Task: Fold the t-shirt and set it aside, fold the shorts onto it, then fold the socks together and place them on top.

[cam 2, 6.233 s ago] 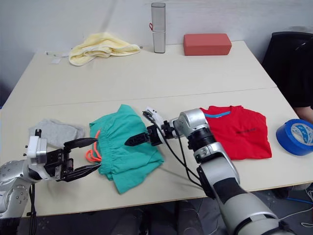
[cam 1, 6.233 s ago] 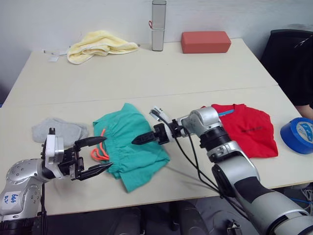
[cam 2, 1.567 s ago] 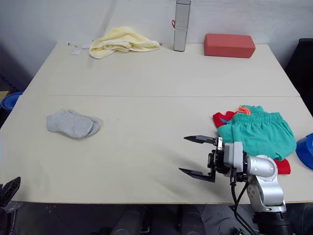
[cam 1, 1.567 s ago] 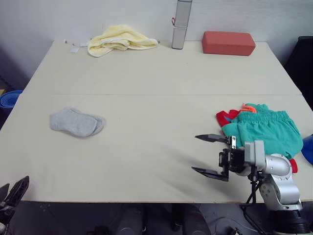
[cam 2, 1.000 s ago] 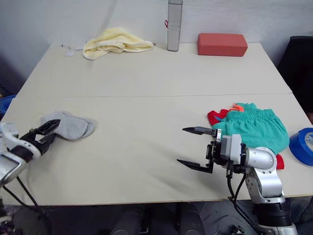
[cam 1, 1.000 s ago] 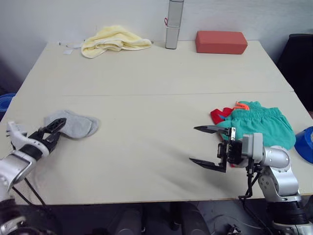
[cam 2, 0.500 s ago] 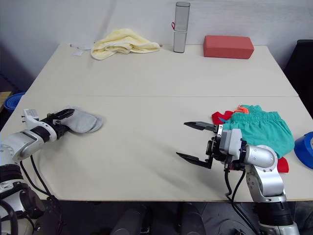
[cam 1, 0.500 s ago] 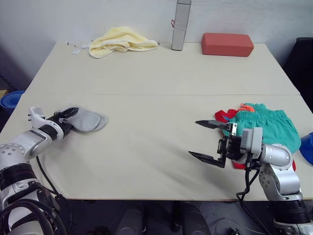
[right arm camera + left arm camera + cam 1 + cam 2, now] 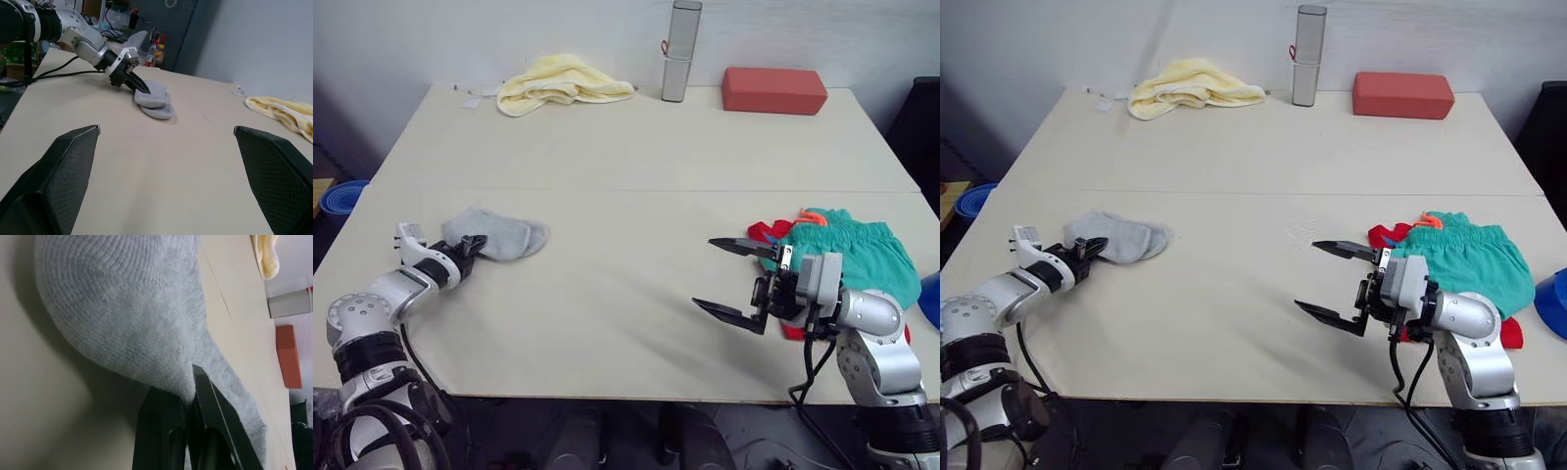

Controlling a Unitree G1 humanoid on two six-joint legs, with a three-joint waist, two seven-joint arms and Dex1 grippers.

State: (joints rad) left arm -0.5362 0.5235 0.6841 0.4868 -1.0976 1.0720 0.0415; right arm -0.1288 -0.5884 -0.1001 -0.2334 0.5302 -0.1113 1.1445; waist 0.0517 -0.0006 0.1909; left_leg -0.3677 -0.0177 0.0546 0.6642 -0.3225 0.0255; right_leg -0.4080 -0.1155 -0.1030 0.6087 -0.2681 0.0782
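The light grey socks [image 9: 501, 235] lie stacked on the left part of the table. My left gripper [image 9: 474, 244] is shut on their near edge; in the left wrist view its black fingertips [image 9: 198, 377] pinch the knit fabric [image 9: 127, 318]. The teal-green shorts [image 9: 850, 251] with an orange drawstring [image 9: 809, 212] lie folded at the right, on top of the red t-shirt [image 9: 763, 232], of which only edges show. My right gripper [image 9: 705, 273] hovers open just left of that pile, with nothing between its fingers.
At the back of the table lie a pale yellow towel [image 9: 564, 80], a grey upright cylinder [image 9: 680, 51] and a red block [image 9: 773, 90]. A blue tape roll [image 9: 1552, 304] sits at the right edge.
My left gripper came in from the table's left edge, reached the socks and closed on their near edge. The right gripper moved to the right and is open.
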